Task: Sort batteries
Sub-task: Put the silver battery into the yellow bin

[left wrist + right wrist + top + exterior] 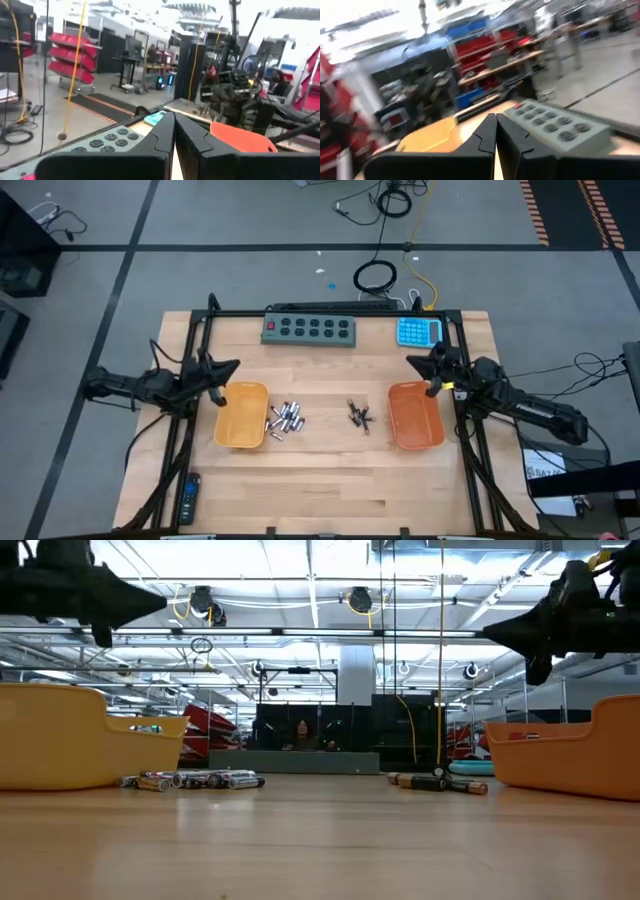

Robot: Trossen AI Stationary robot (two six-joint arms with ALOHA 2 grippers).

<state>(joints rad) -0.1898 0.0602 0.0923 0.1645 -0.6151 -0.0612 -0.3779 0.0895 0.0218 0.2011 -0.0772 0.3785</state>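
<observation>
The left gripper (pixel 228 368) hangs pinched tight above the yellow tray (pixel 242 416) at middle left, the right gripper (pixel 418 361) hangs pinched tight above the orange tray (pixel 415 416) at middle right, and the batteries (pixel 283 420) lie in two small piles between the trays.

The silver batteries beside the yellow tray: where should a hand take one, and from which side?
Take an outer battery of the silver batteries across its middle, coming straight down from above. They lie flat on the table in a tight pile beside the yellow tray, so the pile's open side, away from the tray, likely gives the fingers room.
</observation>
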